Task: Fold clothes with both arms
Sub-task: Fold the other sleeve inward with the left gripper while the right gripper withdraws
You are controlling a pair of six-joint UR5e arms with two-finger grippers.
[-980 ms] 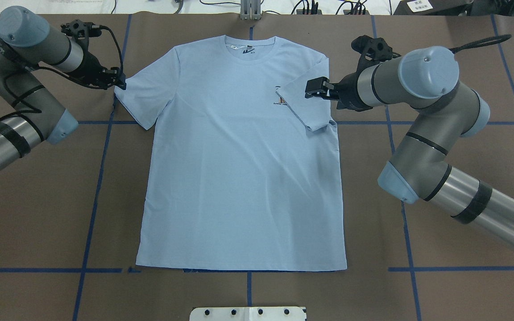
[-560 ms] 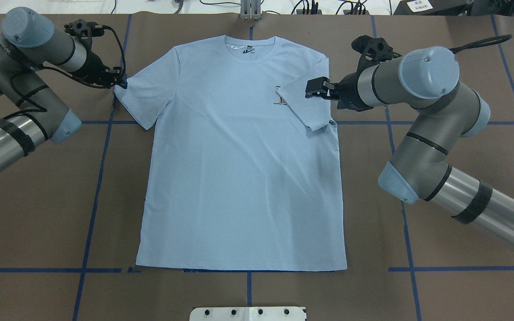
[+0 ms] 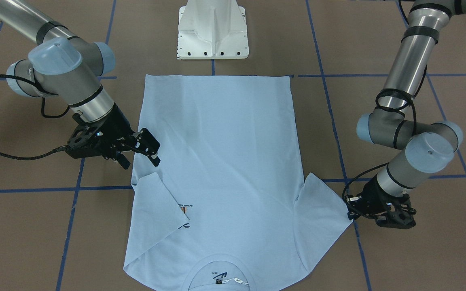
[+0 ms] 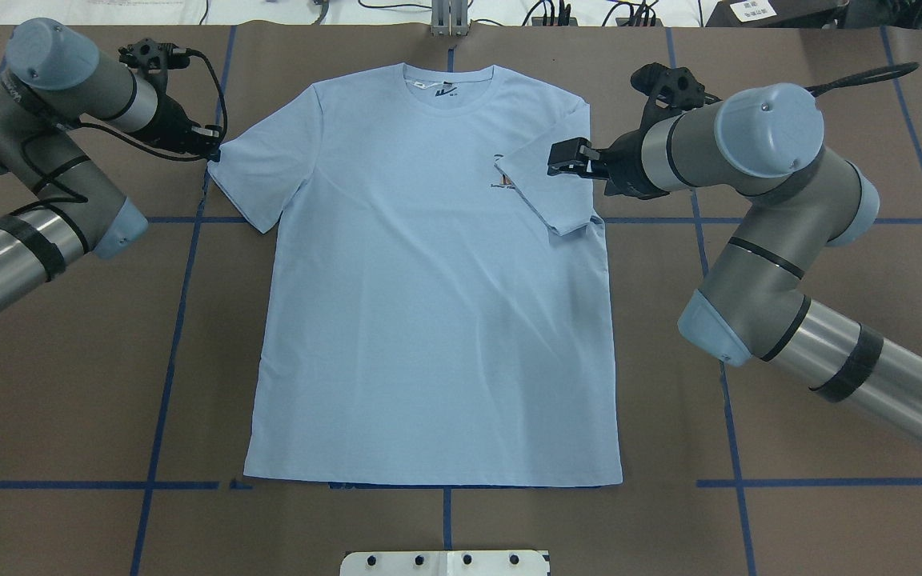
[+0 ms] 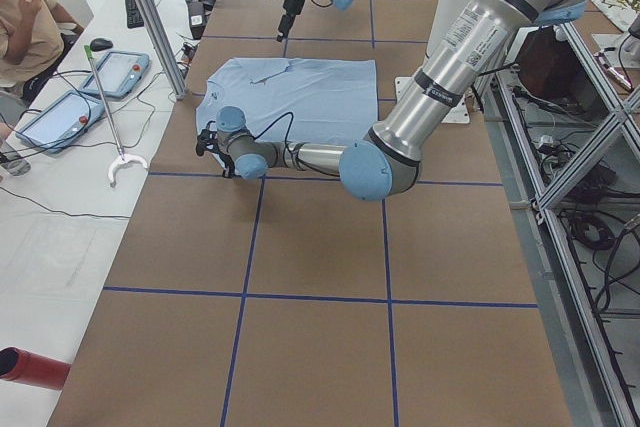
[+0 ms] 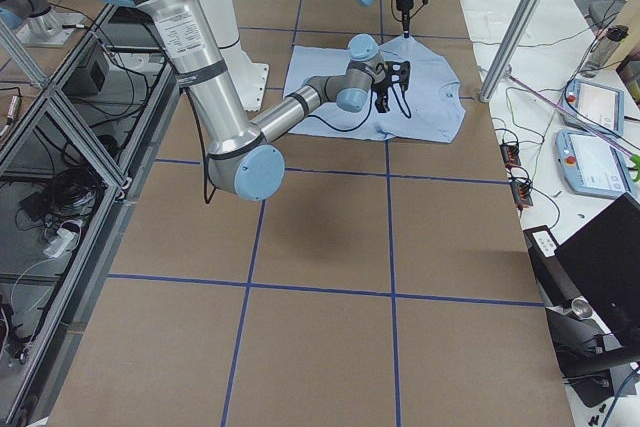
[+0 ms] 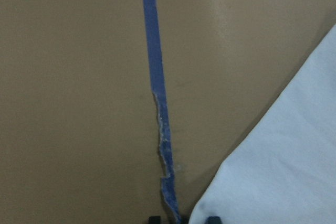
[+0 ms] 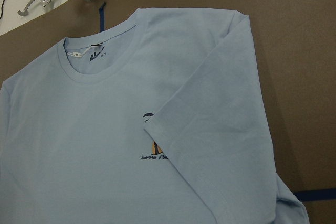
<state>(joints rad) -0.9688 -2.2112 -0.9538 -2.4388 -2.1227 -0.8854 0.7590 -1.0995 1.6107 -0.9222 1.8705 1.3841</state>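
T-shirt (image 4: pixel 429 320) lies face up and flat in the middle of the brown worktop (image 4: pixel 69 360), with its collar (image 4: pixel 449 94) at the far side and its hem (image 4: pixel 429 478) near the robot. Folding looks to be at an early stage. The right sleeve (image 4: pixel 545 188) is turned in over the chest and covers part of the small print (image 8: pixel 153 155), while the left sleeve (image 4: pixel 261 176) is spread out to the left, unfolded. The body is not yet folded, either side to side or hem to collar, so most of the work is left.

The right arm (image 4: pixel 749 152) hovers over the turned-in sleeve with its jaws spread and nothing in them. The left arm (image 4: pixel 53 88) is low at the outer corner of the left sleeve. Its wrist view shows the two jaw tips apart, the corner's edge reaching in between them beside a strip of blue tape (image 7: pixel 152 51), not pinched on the cloth. That sleeve looks like the next part to go in.

No box, basket or other container shows on the worktop.
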